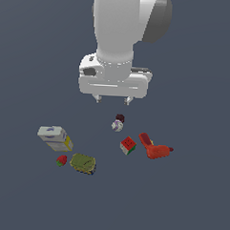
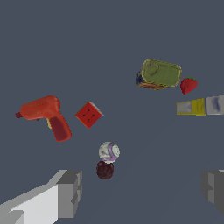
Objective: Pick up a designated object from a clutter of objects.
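Note:
The puzzle cube (image 1: 128, 145) lies on the floor, showing red, green and pale gridded faces; in the wrist view (image 2: 89, 114) only its red face shows. My gripper (image 1: 112, 100) hangs open and empty well above the floor, above and slightly to the exterior view's left of the cube. Its two fingertips (image 2: 70, 192) show wide apart in the wrist view. Two small round pieces, one dark and one white-and-purple, lie almost under the gripper.
A red drill (image 1: 153, 147) lies just to the exterior view's right of the cube. A grey-yellow box (image 1: 55, 138), a red strawberry (image 1: 62, 160) and an olive flat can (image 1: 83, 163) lie at the exterior view's left.

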Robot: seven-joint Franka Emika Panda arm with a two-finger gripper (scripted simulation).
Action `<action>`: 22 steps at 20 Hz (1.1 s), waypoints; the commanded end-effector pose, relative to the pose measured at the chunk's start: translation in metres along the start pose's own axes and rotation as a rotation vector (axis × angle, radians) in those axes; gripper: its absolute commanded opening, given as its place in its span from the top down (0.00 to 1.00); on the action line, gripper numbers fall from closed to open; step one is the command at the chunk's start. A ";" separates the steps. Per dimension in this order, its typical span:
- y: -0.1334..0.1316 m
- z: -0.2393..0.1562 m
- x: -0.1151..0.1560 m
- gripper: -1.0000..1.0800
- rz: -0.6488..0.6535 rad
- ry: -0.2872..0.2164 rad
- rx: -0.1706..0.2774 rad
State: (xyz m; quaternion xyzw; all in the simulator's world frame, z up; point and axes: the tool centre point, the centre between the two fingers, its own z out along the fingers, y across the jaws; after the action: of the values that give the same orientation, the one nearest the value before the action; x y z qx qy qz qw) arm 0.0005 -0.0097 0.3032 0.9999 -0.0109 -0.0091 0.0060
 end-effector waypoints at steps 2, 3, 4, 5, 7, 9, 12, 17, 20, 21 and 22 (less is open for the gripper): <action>0.000 0.000 0.000 0.04 0.000 -0.001 0.000; 0.000 0.001 -0.001 0.04 0.001 -0.003 -0.001; 0.000 0.001 -0.002 0.04 0.002 -0.007 -0.002; 0.001 0.002 -0.003 0.04 0.003 -0.012 -0.003; 0.001 0.005 -0.006 0.04 0.007 -0.026 -0.006; 0.002 0.007 -0.008 0.04 0.008 -0.035 -0.008; 0.002 0.008 -0.008 0.04 0.007 -0.037 -0.009; 0.001 0.008 -0.008 0.04 0.007 -0.036 -0.009; 0.000 0.013 -0.006 0.04 -0.013 -0.035 -0.010; -0.001 0.016 -0.004 0.04 -0.022 -0.034 -0.011; -0.002 0.019 -0.003 0.04 -0.034 -0.033 -0.012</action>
State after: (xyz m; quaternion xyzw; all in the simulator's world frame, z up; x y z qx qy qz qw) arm -0.0043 -0.0090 0.2887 0.9996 -0.0012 -0.0260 0.0111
